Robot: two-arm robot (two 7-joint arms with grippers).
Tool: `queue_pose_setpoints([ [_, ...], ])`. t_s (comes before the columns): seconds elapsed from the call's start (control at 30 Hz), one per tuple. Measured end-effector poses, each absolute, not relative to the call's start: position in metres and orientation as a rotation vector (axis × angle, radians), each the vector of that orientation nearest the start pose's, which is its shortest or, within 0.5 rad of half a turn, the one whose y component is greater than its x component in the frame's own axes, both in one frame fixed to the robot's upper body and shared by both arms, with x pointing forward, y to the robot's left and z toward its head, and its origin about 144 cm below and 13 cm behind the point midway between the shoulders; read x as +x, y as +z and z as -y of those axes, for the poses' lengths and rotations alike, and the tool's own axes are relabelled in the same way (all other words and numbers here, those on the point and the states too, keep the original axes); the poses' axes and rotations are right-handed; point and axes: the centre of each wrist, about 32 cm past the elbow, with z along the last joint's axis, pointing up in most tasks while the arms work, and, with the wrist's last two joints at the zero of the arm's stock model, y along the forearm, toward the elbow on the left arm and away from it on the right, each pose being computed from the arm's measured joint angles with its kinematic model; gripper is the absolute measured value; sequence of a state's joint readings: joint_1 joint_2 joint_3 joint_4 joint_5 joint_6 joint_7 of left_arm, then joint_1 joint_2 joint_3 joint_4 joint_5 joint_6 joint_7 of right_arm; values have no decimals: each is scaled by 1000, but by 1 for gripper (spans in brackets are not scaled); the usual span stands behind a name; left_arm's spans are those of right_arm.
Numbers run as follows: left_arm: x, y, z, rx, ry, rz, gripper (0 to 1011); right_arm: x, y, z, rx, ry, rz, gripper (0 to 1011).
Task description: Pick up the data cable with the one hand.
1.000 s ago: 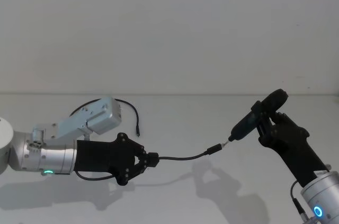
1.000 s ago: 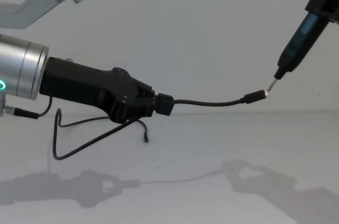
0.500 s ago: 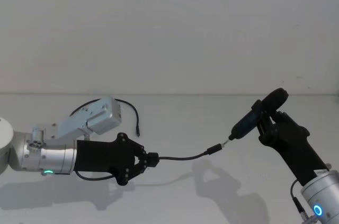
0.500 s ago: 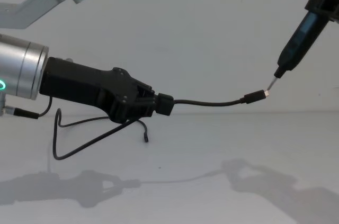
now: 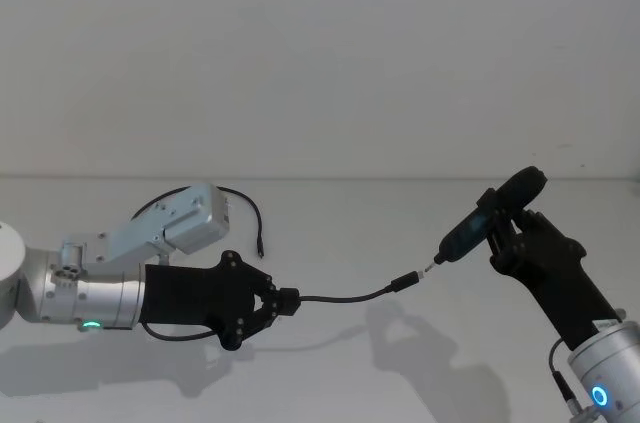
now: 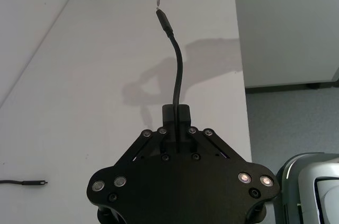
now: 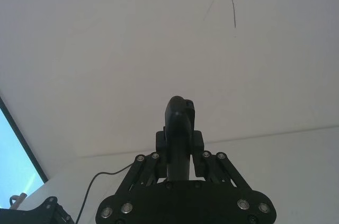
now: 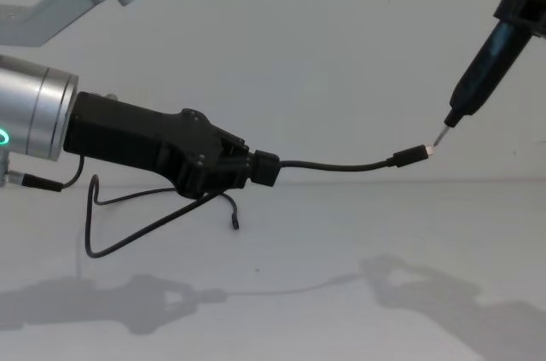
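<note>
The white table (image 5: 330, 213) is carrying everything, its far edge meeting a plain white wall.

L arm is reaching in from the table's left side, silver wrist w/ green ring. The left gripper (image 5: 275, 305) is hanging above the table's near-left area, jaws closed tight on the cord of the data cable (image 5: 345, 296); chest view is showing it clamped the same way (image 8: 254, 169), well clear of the surface.

R arm is coming up from the near-right corner. The right gripper (image 5: 505, 233) is squeezing a slim black pen-shaped tool (image 5: 470, 227), jaws closed round its body, tool tilting down toward the left, metal point aimed at the cable's free end.

The cable is running from the L gripper's jaws rightward in a shallow sag, then rising to a small plug w/ silver tip (image 8: 414, 154). That tip is sitting just beside the tool's point, touching or nearly so – can't tell which. All of this stretch is hanging in the air over the table's middle, shadow lying below.

The rest of the thin black cable (image 8: 128, 224) is looping on the table behind the L arm, toward the far-left side.
</note>
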State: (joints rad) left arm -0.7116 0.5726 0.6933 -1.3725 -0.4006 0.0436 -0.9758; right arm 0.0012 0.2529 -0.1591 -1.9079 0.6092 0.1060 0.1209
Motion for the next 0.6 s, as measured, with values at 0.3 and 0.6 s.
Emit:
queue_pose_setpoints([
  [0.3,589,1288,-251,340,189,268,40,443,1239,226,380,-1128,-149,263],
  [0.6,589,1288,-251,340,189,268,40,445,1238,225,378,-1126,-155,263],
])
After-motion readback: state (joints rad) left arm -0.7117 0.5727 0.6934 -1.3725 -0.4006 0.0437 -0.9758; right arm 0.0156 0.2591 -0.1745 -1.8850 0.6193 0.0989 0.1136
